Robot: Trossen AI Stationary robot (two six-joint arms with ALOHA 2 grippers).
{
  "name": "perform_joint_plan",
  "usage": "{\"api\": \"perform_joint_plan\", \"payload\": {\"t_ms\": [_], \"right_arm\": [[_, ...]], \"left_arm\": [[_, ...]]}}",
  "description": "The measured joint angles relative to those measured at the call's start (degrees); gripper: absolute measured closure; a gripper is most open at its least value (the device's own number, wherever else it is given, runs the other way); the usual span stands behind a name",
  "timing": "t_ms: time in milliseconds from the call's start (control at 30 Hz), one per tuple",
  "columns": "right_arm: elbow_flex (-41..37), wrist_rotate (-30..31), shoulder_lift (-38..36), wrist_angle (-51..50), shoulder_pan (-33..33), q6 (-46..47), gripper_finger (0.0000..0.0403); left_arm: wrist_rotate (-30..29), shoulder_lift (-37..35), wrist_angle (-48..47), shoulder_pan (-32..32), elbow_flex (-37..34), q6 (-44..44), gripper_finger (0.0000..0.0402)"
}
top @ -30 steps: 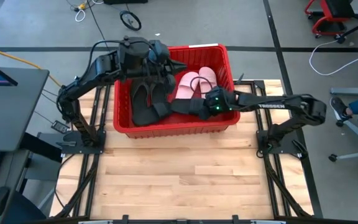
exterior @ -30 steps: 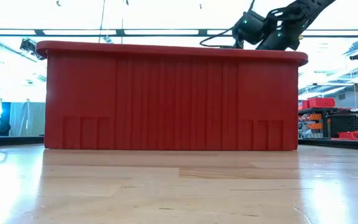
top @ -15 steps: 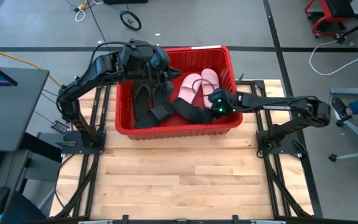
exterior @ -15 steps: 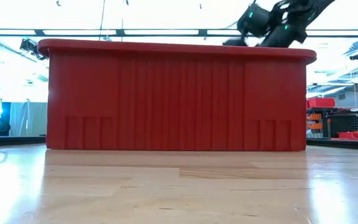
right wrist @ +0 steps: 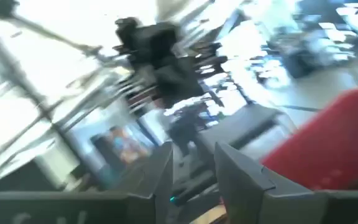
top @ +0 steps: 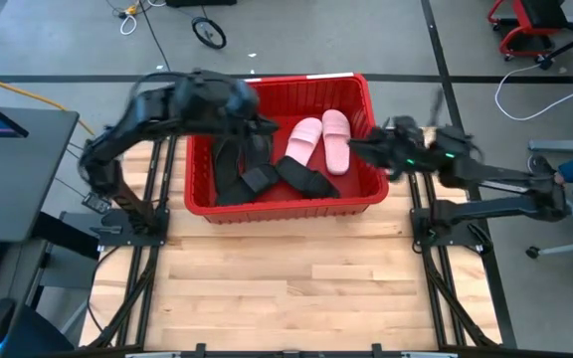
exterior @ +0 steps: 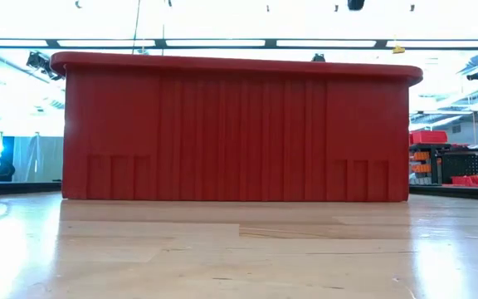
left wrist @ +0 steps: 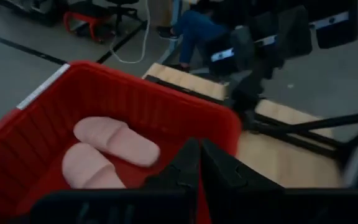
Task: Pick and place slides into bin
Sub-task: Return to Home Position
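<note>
The red bin (top: 199, 204) (exterior: 235, 133) stands at the table's far middle. In it lie two pale pink slides (top: 303, 140) (top: 336, 138) side by side, and black slides (top: 231, 165) (top: 302, 179) to their left and near side. In the left wrist view the pink slides (left wrist: 114, 140) (left wrist: 84, 169) rest on the bin's floor. My left gripper (top: 264, 125) (left wrist: 199, 163) hangs shut over the bin's left half with nothing in it. My right gripper (top: 359, 148) (right wrist: 191, 167) is open and bare, at the bin's right wall (right wrist: 340, 137).
Bare wooden table (top: 286, 278) stretches from the bin to the near edge. A desk with a screen (top: 13, 149) stands at the left. A seated person's legs (top: 565, 169) (left wrist: 194, 31) show beyond the table's right side.
My right gripper has drawn back from the black slide it held over the bin's near right part and swung up toward the table's right edge. That slide now lies in the bin. The bin has slid slightly toward the right. My left arm has shifted over the bin.
</note>
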Motion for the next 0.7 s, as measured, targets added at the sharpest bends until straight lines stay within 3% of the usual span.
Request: {"api": "perform_joint_plan", "payload": {"t_ms": [167,267,333,433,500,700], "right_arm": [[0.0,-0.5,-8.7,-8.5,10.4,-8.8,0.0279],[0.0,0.0,-12.2,-17.1,16.6,-14.9,0.0279],[0.0,4.2,-13.9,-22.2,19.7,-16.7,0.0279],[-0.1,13.7,-15.4,-28.7,22.3,-19.1,0.0279],[-0.1,18.0,-16.1,-31.8,23.2,-19.8,0.0279],[-3.7,16.0,-17.8,-30.2,24.7,-23.9,0.0279]], "left_arm": [[-0.8,-6.4,-5.2,-3.4,0.1,-3.6,0.0372],[-6.6,-10.4,-10.0,-6.3,0.1,-5.7,0.0367],[-12.7,-13.4,-14.7,-8.5,0.1,-5.7,0.0366],[-20.1,-16.9,-23.1,-11.3,0.1,-7.6,0.0368],[-21.8,-18.8,-27.2,-12.7,0.1,-10.9,0.0371],[-22.8,-26.4,-27.6,-17.6,-4.7,-11.3,0.0371]]}}
